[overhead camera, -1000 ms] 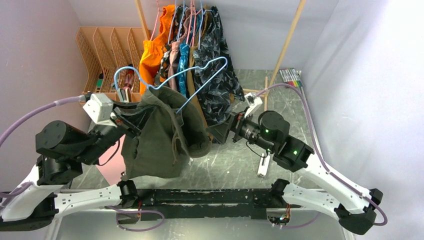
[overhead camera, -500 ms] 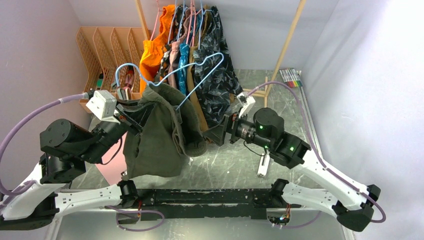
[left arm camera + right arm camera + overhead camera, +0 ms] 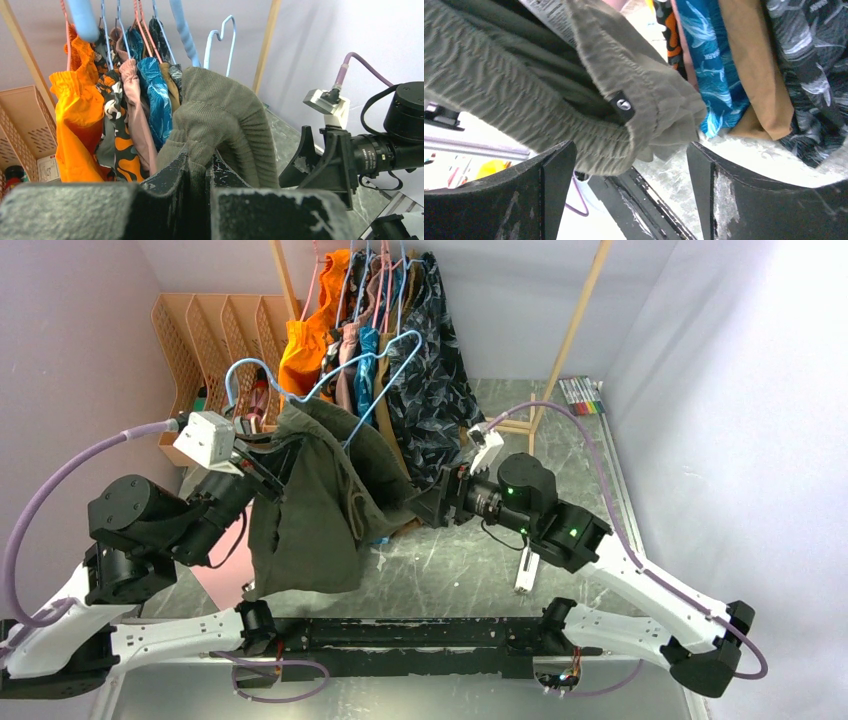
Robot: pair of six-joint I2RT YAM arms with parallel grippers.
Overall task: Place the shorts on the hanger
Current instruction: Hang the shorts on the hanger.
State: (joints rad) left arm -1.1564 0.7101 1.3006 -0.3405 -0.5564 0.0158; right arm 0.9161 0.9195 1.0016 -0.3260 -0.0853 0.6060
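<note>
Progress midway: clamping shorts (image 3: 310, 510) in tightly pinched left gripper (image 3: 200, 175), draping them over hanger (image 3: 183, 32) toward twelve o'clock; hovering right gripper (image 3: 428, 508), jaws apart, at three o'clock; needing evening out.

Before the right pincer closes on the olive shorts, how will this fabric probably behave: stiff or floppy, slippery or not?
Probably floppy: the shorts hang in loose folds from the left pincer. Probably not slippery: the ribbed waistband looks textured, so the right pincer should hold it. Likely light, so pulling may shift the light-blue hanger.
</note>
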